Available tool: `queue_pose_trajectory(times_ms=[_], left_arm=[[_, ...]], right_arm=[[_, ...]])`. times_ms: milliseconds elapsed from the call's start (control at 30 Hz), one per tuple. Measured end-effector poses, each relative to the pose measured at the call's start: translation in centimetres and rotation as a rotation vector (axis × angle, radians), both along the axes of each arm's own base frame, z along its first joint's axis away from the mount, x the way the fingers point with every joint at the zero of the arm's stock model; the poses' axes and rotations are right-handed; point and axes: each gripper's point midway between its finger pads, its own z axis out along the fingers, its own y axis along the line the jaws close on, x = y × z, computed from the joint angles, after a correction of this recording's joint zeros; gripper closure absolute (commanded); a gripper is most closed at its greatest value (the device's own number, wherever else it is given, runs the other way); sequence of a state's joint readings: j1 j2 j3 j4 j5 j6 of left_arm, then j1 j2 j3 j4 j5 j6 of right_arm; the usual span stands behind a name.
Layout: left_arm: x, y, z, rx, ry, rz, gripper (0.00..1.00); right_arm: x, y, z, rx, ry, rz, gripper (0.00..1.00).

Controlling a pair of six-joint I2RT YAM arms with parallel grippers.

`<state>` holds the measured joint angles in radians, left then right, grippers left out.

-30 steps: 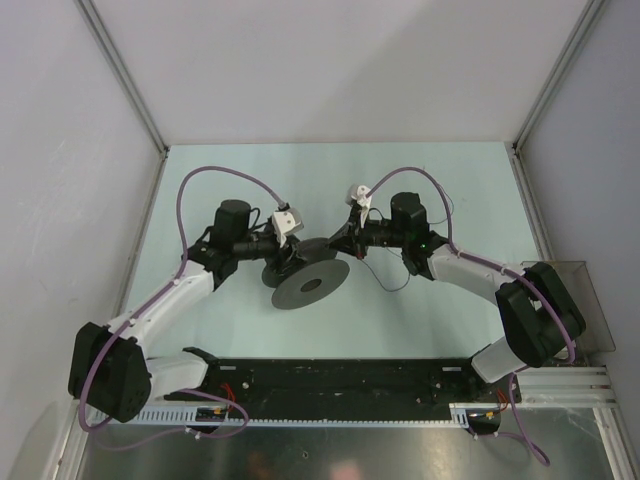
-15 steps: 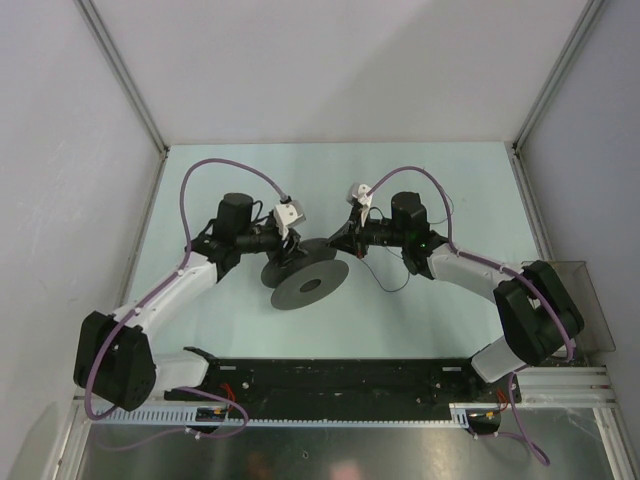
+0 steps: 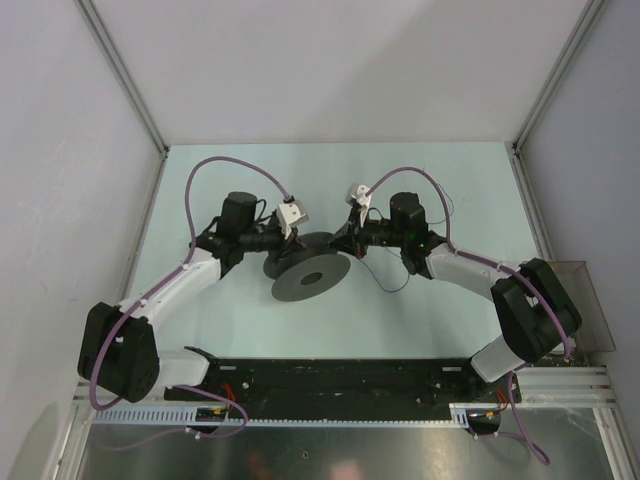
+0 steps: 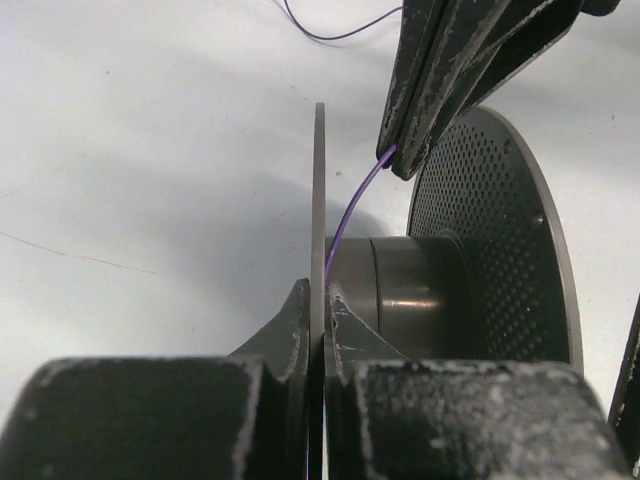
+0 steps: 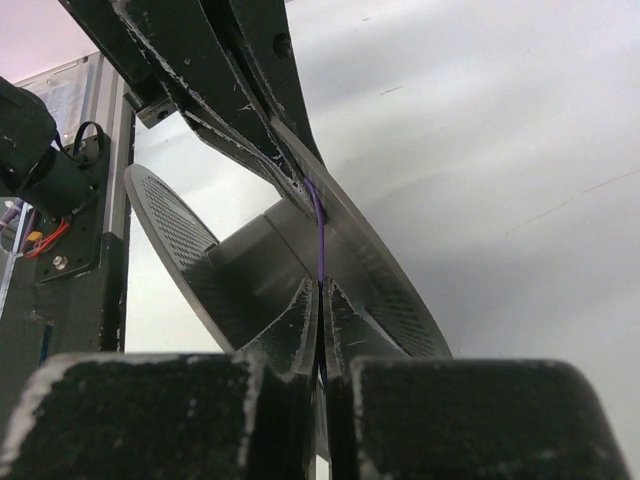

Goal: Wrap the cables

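Note:
A round dark grey spool point(image 3: 310, 273) lies tilted in the middle of the table. My left gripper point(image 4: 320, 290) is shut on the thin edge of one spool flange point(image 4: 320, 180). My right gripper point(image 5: 321, 285) is shut on the cable point(image 5: 320, 245), a thin purple wire. The wire runs taut from the fingertips point(image 4: 400, 160) to the flange edge at my left gripper. In the top view the two grippers point(image 3: 292, 243) point(image 3: 345, 246) meet over the spool from left and right. Loose cable point(image 3: 392, 289) curls on the table to the right.
A black rail point(image 3: 330, 378) runs across the near edge between the arm bases. Grey walls close in the table on three sides. A clear plastic box point(image 3: 590, 300) stands at the right edge. Thick purple hoses point(image 3: 225, 165) arc over both arms.
My left gripper has shut on the spool's flange; it stood open before. The left arm has shifted a little toward the spool. The right gripper has kept its hold on the wire.

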<state>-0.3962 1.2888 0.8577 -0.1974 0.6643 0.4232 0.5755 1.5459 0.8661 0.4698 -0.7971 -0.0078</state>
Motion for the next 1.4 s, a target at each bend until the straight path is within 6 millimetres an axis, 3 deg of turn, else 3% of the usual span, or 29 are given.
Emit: queue_pose_trajectory(times_ms=[333,467,533,700,833,933,1000,1200,1400], left_arm=[[-0.5,-0.4,0.4,-0.027,0.002,-0.043,1.00],[-0.8,-0.6,0.8,-0.041,-0.013,-0.070,1.00],[-0.9,-0.7,0.9,-0.045,-0.012,-0.077,1.00],[-0.4,0.7,0.4,-0.023,0.013,-0.022,1.00],[0.2,1.5,0.9,-0.009,0.018,0.025,1.00],[0.8,1.6,3.3,-0.022,-0.015,0.057,1.00],[1.3,1.8,5.8,-0.044,-0.058,0.080,1.00],[2.0,2.3,13.4,-0.123,-0.176,0.126,0.98],[2.2,2.8,17.7,-0.172,-0.221,0.150,1.00]], right_arm=[[0.8,-1.1,-0.1,-0.001,-0.001,-0.008,1.00],[0.6,-1.3,-0.3,-0.007,0.001,0.013,0.95],[0.4,-1.4,-0.4,-0.011,-0.001,0.022,0.86],[1.7,-2.9,-1.4,-0.040,0.023,-0.032,0.39],[2.9,-4.4,-1.8,-0.056,0.045,-0.084,0.20],[3.5,-5.9,-1.6,-0.072,0.051,-0.126,0.05],[3.9,-7.2,-0.7,-0.075,0.039,-0.161,0.02],[5.9,-11.6,1.6,-0.112,-0.049,-0.307,0.01],[5.9,-14.9,-0.6,-0.264,-0.162,-0.275,0.05]])
